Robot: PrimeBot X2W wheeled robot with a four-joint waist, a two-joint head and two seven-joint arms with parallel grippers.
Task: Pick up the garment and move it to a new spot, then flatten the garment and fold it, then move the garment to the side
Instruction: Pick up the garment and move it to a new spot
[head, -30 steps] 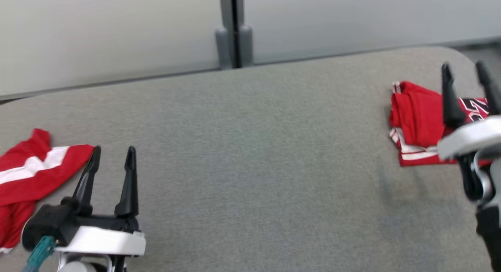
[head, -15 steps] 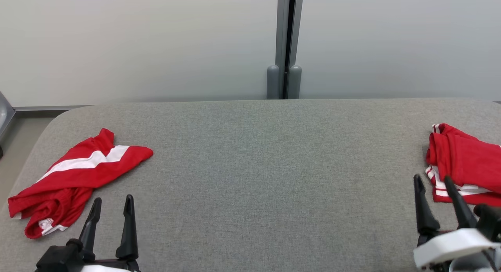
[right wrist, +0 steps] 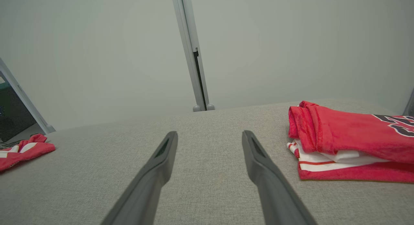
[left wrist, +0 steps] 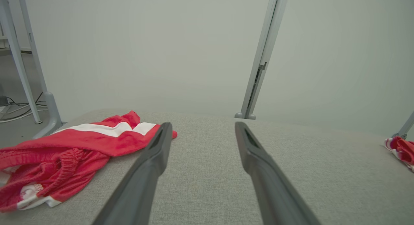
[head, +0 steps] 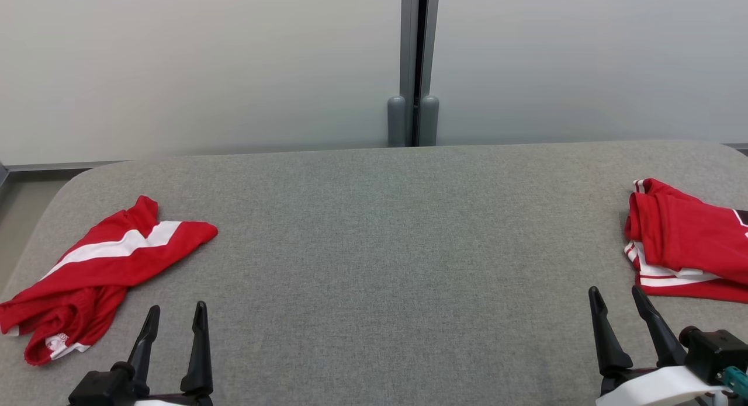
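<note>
A crumpled red garment (head: 99,271) with a white stripe lies at the table's left edge, also visible in the left wrist view (left wrist: 64,150) and far left in the right wrist view (right wrist: 22,150). My left gripper (head: 175,315) stands open just to its right, apart from it, nothing between the fingers. A folded stack of red and white garments (head: 684,242) rests at the right edge, shown close in the right wrist view (right wrist: 349,144). My right gripper (head: 616,298) is open and empty, slightly left of and nearer than that stack.
The grey fabric-covered table (head: 385,248) spans the view with rounded far corners. Behind it stands a pale partition wall with a grey vertical post (head: 414,67). Floor and a table leg (left wrist: 48,105) lie off the table's left end.
The head camera swung and tilted, so the whole picture shifted. Both grippers dropped to the lower edge; the right one came off the folded stack and back toward me.
</note>
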